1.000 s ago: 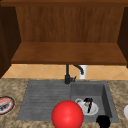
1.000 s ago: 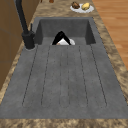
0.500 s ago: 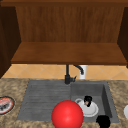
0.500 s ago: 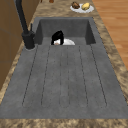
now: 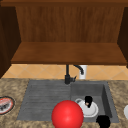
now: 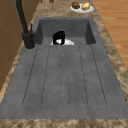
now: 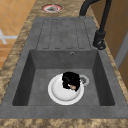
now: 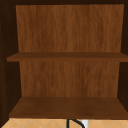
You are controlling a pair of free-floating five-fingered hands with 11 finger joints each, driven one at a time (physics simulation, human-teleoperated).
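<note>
Fingers of my left hand [image 5: 88, 100] are curled inward, gripping a small pinkish thing, tips touching the plate [image 5: 93, 111] lying directly beneath, mid-basin in the sink [image 5: 106, 95]; my right hand [image 5: 103, 121] is idling at its front edge.

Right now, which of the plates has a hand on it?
The white plate lying in the sink basin; a black hand rests on it. The red-rimmed plate and the plate with food sit out on the countertop, untouched.
</note>
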